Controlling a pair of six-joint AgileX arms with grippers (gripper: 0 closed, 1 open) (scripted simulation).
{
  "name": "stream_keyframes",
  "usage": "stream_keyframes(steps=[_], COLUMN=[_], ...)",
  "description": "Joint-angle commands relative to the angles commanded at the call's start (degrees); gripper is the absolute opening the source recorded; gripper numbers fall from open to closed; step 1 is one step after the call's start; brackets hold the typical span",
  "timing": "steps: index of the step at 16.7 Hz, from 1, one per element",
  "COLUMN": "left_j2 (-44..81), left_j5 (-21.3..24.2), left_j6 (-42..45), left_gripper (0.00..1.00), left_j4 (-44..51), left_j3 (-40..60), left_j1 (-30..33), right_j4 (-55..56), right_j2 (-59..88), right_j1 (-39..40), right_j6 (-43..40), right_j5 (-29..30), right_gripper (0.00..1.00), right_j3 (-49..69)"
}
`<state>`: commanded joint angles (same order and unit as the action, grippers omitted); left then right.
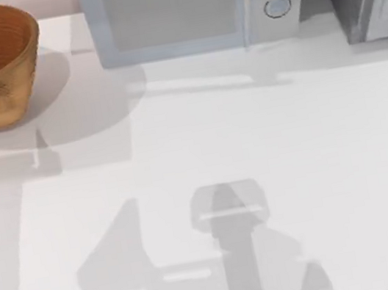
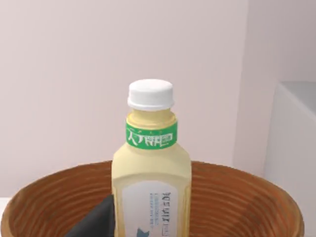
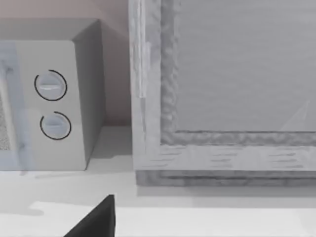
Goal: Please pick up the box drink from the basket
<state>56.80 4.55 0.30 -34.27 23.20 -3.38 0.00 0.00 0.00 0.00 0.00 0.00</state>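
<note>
The light is bright and even in all three views. On the flat white table (image 1: 201,144) lie soft grey shadows with blurred edges, most of them in the near half. The round woven orange-brown basket (image 1: 6,68) throws a pale round shadow to its right. The glossy white microwave (image 1: 193,7) shows a weak reflection on its door, without strong glare.

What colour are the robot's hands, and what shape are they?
What shows of the left hand is a dark grey, smooth wedge that narrows to a point. The right hand shows a black wedge with one straight edge. I can see no cables or markings on either.
</note>
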Motion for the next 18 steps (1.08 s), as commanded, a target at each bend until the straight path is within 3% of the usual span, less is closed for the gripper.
stream_keyframes(steps=[10,14,18], left_j2=[49.4,58.44,59.39], left_j5=[3.58,4.31,4.39], left_j6=[0.16,0.24,0.25], left_gripper=[1.0,1.0,1.0], left_j4=[-29.1,-34.04,-34.56], left_j3=[20.02,23.34,23.69], left_j1=[-2.92,-3.35,-3.4], right_j4=[0.0,0.0,0.0], right_j2=[0.0,0.0,0.0], right_j1=[0.0,0.0,0.0], right_j6=[0.0,0.0,0.0], right_j5=[0.0,0.0,0.0], right_gripper=[1.0,1.0,1.0], right_j3=[0.0,0.0,0.0])
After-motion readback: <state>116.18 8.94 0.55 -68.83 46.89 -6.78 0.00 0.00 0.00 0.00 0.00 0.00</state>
